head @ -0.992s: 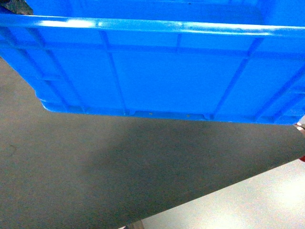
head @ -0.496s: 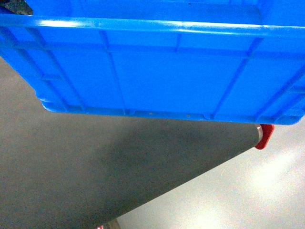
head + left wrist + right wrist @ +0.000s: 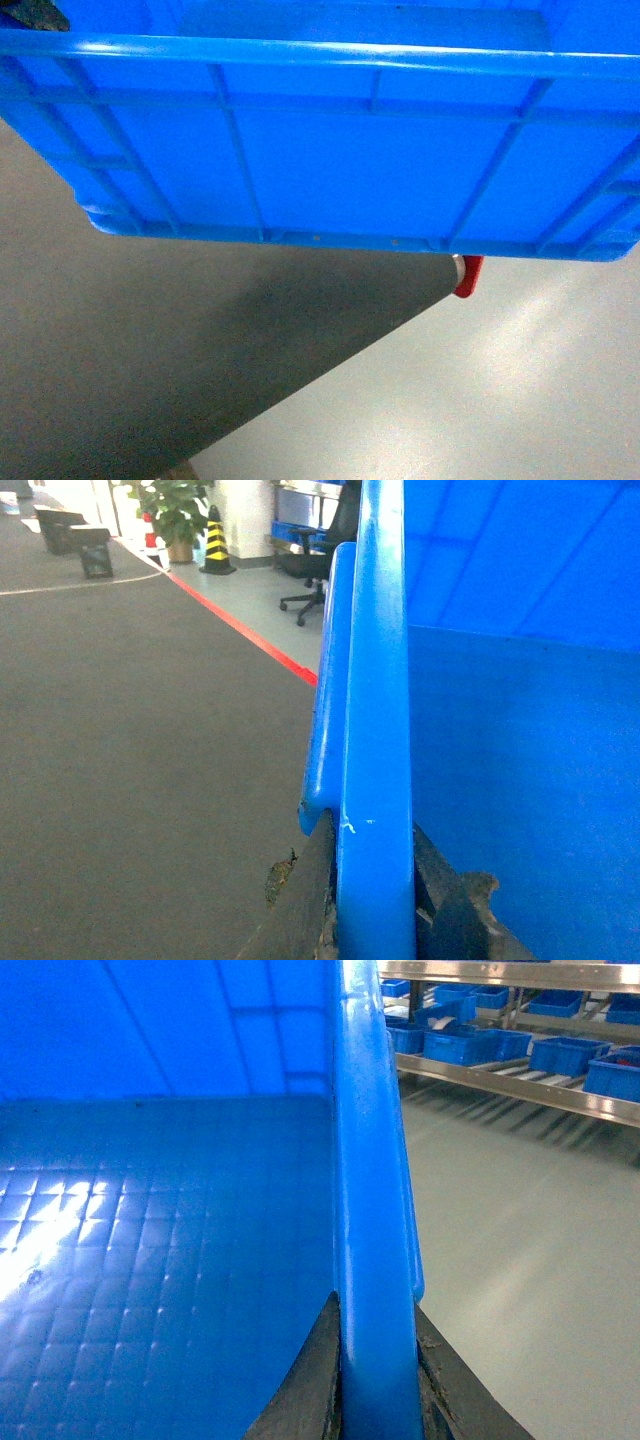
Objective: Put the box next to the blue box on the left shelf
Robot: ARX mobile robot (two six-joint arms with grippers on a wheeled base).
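The box, a big bright-blue ribbed crate, fills the top of the head view and hangs above the floor. In the left wrist view my left gripper is shut on the box's thick left rim, one dark finger outside and one inside. My right gripper clamps the right rim of the box the same way. The box is empty inside. A silvery steel shelf carrying several small blue boxes stands across the pale floor, at the upper right of the right wrist view.
Under the box lie a dark grey mat and pale glossy floor, with a red piece at the mat's corner. The left wrist view shows a red floor line, a striped cone, an office chair and a plant.
The box keeps its place in the head view while the floor slides left beneath it: the mat's edge and the red piece have shifted left, and more pale floor shows.
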